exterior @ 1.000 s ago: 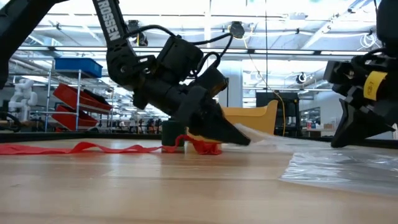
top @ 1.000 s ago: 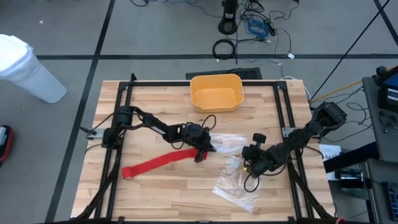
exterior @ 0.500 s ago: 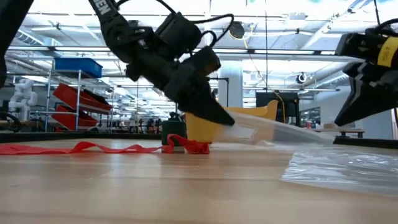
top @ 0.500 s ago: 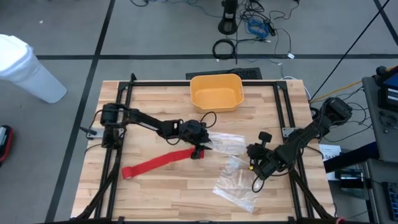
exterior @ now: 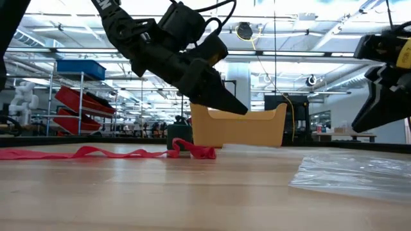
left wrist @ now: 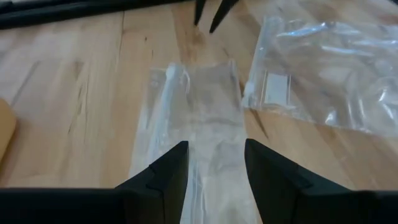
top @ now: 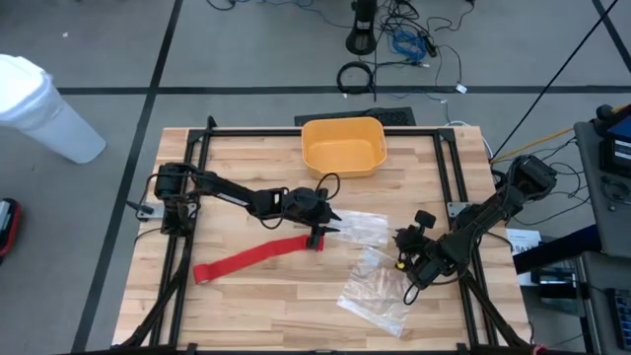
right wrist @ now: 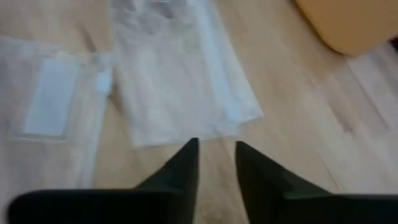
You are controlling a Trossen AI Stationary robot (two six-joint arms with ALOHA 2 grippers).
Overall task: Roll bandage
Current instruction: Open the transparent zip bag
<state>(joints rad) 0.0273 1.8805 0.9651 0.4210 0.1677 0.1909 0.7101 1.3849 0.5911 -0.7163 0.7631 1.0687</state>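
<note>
Two empty grippers, both with fingers parted: left gripper above the bandage's bunched end on the tabletop; right gripper waits nearby. Regrasp that end low before rolling.

Almost nothing legible shows. In the low view, white capital letters run along the upper link of the left arm, at the top edge of the frame; only the last few letters fall inside the frame, too cut off to read as a word. The white patch on the clear plastic bag on the counter looks like a label area, but no writing on it can be made out. The shelves and bins in the room behind carry no lettering that can be read.
</note>
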